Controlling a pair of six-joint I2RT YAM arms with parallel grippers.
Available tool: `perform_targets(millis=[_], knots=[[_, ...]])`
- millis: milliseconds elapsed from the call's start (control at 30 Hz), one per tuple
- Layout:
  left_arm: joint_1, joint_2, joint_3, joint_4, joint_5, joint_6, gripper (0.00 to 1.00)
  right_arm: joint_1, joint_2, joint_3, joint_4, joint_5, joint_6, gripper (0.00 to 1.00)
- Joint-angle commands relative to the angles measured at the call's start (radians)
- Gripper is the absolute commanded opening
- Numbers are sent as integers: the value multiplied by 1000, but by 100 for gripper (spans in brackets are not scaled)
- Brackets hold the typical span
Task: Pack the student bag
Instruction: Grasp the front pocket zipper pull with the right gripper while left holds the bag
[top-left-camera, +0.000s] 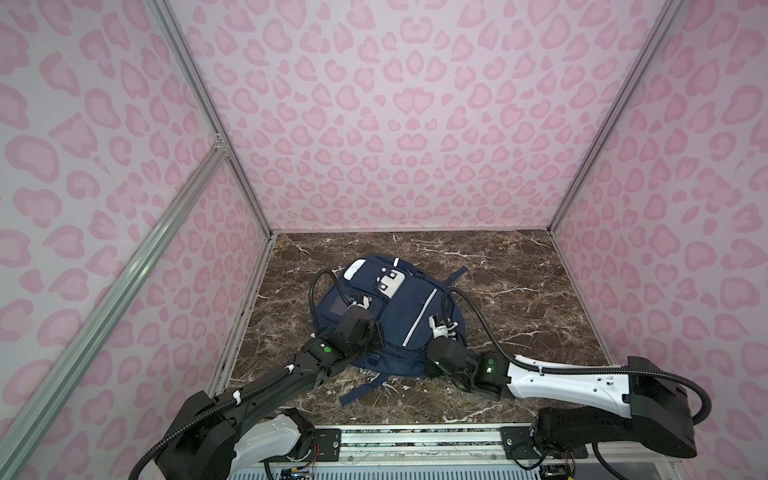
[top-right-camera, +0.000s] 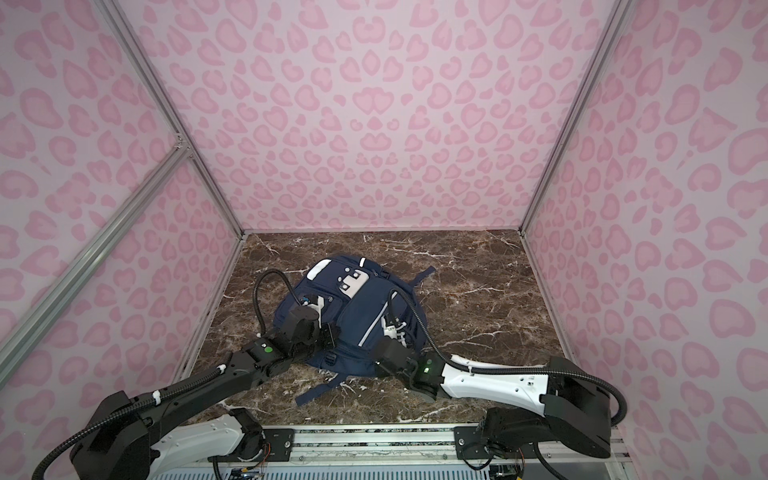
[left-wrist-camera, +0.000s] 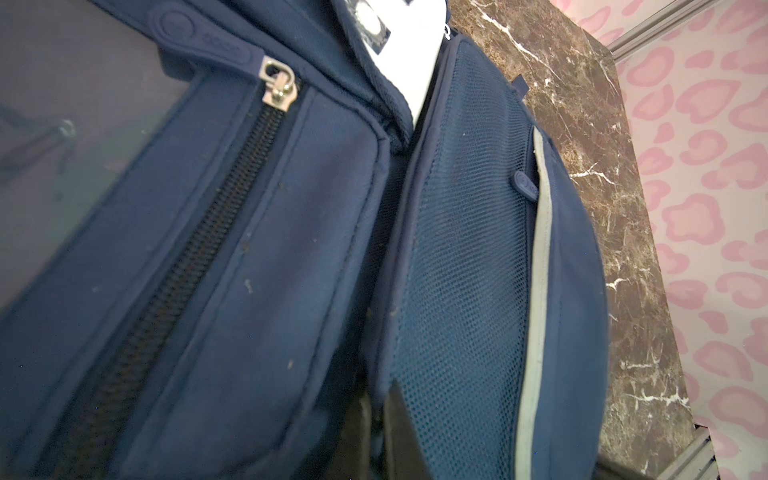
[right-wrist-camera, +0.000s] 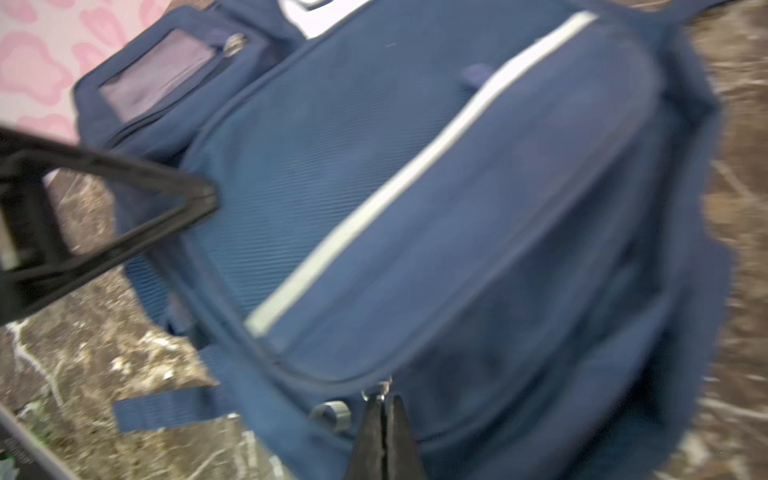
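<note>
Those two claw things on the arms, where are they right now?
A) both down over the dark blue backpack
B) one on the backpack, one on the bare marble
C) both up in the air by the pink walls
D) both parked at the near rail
A: in both top views the left gripper and the right gripper are both low over the student bag, one on each side of its front.

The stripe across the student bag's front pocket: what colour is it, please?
Pale grey-white stripe, best seen in the right wrist view.
</note>
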Motion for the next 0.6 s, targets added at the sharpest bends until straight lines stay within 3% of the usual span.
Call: perform_targets(millis=[0, 100, 300, 500, 567], knots=[[9, 32, -15, -14, -72, 25, 3, -103, -53, -79, 22, -82, -103, 0], [9, 64, -32, 23, -49, 21, 3, -229, -49, -73, 32, -184, -221, 0], [10, 112, -32, 33, -77, 39, 3, -383, 25, -11, 50, -227, -388, 0], [23, 156, 31, 30, -115, 76, 3, -308, -36, -37, -34, -247, -394, 0], [42, 170, 62, 32, -98, 93, 9, -273, -67, -64, -49, -264, -359, 0]])
